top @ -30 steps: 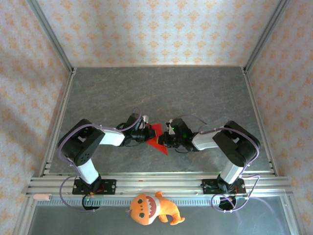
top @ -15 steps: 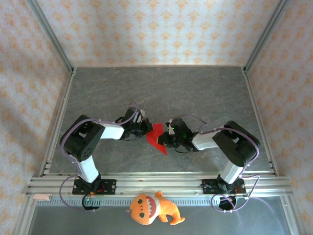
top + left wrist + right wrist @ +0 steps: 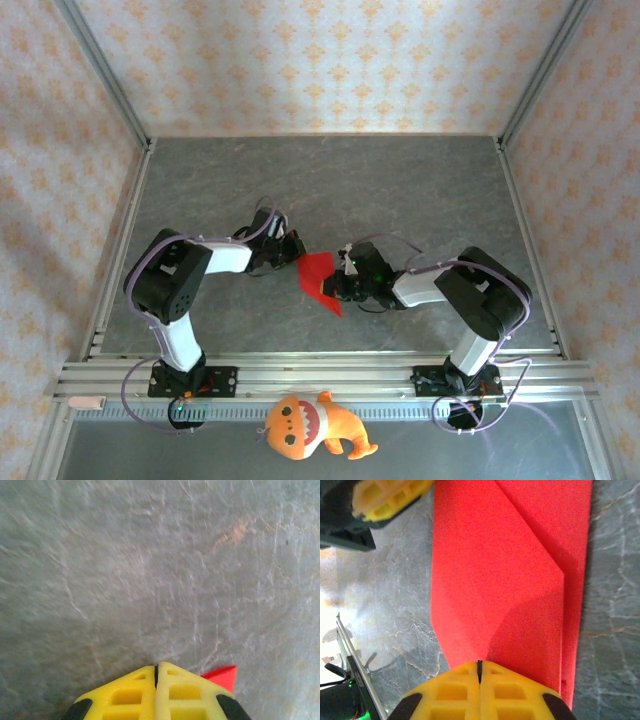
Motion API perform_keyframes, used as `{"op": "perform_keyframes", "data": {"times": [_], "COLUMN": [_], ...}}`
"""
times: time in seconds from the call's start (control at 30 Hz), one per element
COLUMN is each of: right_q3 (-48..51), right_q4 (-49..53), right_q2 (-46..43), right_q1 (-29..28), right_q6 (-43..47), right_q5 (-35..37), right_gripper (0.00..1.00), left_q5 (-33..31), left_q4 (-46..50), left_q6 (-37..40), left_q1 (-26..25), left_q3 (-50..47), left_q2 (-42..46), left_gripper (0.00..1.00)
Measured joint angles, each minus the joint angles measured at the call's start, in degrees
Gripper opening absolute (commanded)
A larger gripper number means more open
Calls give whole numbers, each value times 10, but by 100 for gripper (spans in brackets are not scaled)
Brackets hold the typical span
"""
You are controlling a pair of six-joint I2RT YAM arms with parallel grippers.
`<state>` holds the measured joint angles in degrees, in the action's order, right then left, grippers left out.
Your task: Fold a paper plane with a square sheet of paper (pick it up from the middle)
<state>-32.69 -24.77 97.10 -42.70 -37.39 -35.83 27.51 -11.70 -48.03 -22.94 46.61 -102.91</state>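
left gripper (image 3: 293, 250): shut, empty, backed off paper (image 3: 318, 272)
right gripper (image 3: 480, 666): shut, tip over paper
task: crease probably pressed

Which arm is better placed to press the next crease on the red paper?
Right. The right gripper, shut, lies over the folded paper; the left gripper, also shut, is off it, beside one corner.

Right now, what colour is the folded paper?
Bright red, plain, no print; the paper shows best in the right wrist view.
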Motion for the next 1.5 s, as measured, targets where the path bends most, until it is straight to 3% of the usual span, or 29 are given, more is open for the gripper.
{"op": "perform_keyframes", "data": {"times": [0.27,0.43,0.57,0.8,0.97,1.5], "right_q3": [1,1,0,-1,-3,-45], "right_q4": [0,1,1,18,24,98], "right_q2": [-1,-1,-1,-8,-9,-22], "right_q1": [3,4,5,5,5,6], "right_q6": [2,2,1,-3,-11,-13], "right_q5": [-6,-11,-11,-13,-14,-17], "right_gripper": [0,0,0,0,0,3], "left_q5": [-19,-25,-12,17,14,-5], "left_q4": [21,9,-30,-85,-99,-100], "left_q6": [12,12,-1,-25,-35,-18], "left_q1": [6,10,-16,-90,-92,-90], "left_q3": [9,-25,-48,-57,-69,-61], "left_q2": [5,59,88,58,17,11], "left_gripper": [0,0,0,0,0,0]}}
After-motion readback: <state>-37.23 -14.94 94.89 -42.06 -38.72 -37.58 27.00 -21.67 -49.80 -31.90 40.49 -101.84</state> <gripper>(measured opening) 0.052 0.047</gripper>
